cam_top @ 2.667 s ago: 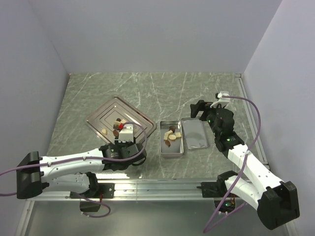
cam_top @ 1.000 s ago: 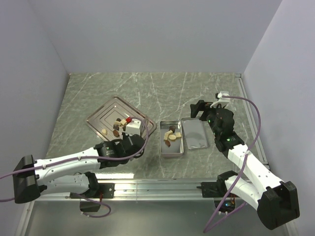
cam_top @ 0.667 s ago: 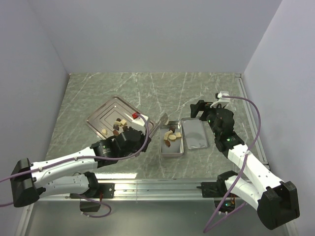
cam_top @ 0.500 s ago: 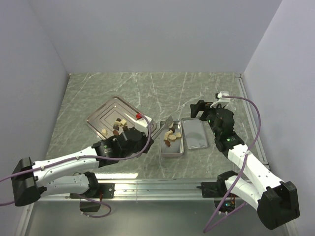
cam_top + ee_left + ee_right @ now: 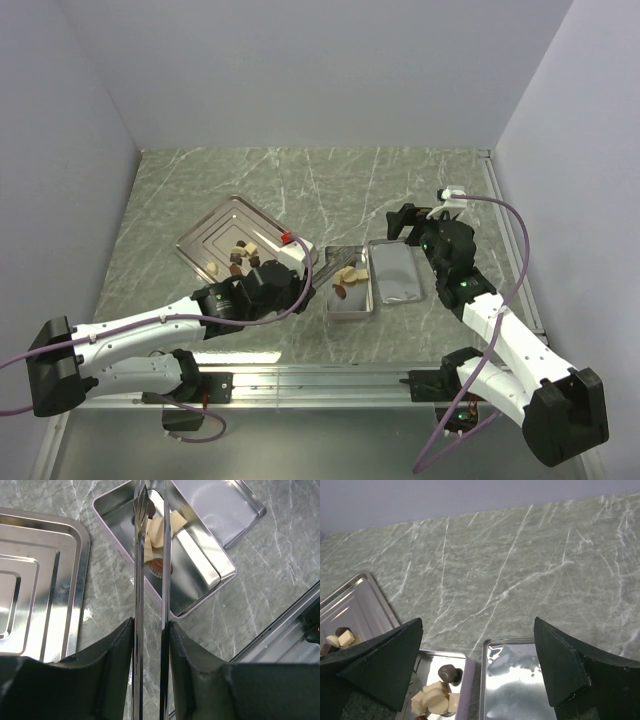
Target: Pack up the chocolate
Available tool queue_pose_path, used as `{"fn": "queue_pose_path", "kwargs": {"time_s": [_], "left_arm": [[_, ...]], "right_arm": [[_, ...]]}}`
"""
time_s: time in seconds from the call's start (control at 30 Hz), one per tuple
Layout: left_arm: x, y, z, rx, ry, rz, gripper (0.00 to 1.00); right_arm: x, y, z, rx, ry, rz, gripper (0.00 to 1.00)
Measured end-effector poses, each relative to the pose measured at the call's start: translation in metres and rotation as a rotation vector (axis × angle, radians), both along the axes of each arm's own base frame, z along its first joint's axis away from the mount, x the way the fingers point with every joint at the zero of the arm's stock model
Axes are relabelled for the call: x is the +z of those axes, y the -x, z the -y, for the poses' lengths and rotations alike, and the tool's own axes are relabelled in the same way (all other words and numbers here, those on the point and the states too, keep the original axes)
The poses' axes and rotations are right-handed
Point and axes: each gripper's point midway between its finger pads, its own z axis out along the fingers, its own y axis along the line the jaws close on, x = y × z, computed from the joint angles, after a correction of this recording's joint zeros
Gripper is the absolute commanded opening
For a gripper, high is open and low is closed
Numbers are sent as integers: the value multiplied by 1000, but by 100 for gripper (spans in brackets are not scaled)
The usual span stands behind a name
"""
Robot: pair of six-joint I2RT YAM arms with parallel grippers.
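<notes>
My left gripper is shut on a pair of long steel tongs. The tongs' tips reach over the far end of the open silver tin, with a dark brown chocolate below the tongs' arms. Several cream lumps and a brown one lie in the tin. More chocolates lie on the ridged steel tray. My right gripper is open and empty, above the tin's lid.
The lid lies inside up just right of the tin. The tray's edge is close to the tin's left side. A metal rail runs along the table's near edge. Walls stand left, right and behind.
My left arm has swung right from the tray, carrying the tongs to the tin. The right arm has not moved.
</notes>
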Motion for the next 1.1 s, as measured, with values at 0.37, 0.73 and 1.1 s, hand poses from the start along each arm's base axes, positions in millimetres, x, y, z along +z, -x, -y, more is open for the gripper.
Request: {"fn": "queue_pose_path", "kwargs": {"time_s": [0.37,0.73,1.1], "left_arm": [[3,-26,-28,133,27,4,37],[15,-43,-113,518,60,19,38],[-15,-35,-151,728,-36,-49,38]], "right_arm": [[0,0,0,0,0,-1,98],[-3,-1,0,1,6,-10,98],[-4,-2,-1,2,7,-13,98]]}}
